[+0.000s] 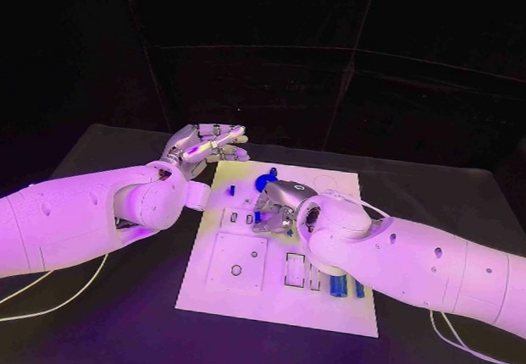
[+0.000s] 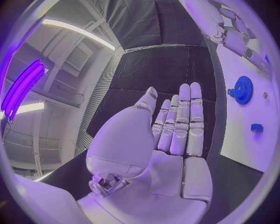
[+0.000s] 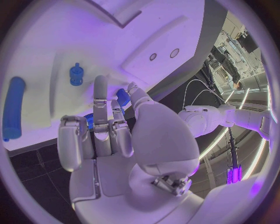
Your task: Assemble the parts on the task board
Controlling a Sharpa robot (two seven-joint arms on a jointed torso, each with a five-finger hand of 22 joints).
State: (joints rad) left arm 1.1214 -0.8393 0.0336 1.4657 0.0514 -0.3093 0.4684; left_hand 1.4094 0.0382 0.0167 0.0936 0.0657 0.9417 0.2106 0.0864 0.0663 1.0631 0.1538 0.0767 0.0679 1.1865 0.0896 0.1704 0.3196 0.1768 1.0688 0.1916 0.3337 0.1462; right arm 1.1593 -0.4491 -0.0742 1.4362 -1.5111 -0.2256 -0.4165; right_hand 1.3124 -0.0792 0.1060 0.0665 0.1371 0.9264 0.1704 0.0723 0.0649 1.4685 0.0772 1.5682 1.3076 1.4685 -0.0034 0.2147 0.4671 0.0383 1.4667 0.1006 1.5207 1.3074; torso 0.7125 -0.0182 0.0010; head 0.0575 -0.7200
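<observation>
Black table [image 1: 458, 197] — dark backdrop

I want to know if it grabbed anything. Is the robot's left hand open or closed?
Open. The left hand has its fingers stretched out straight, holding nothing, beside the task board.

You had a white task board [image 1: 280, 306] lying on the black table [image 1: 458, 197]. The parts were blue: a toothed gear [image 2: 243, 89], a small block [image 2: 256, 127], a long cylinder [image 3: 13, 108] and a short peg [image 3: 76, 74]. The left hand [image 2: 175, 130] and right hand [image 3: 111, 135] were silver, on white arms.
</observation>
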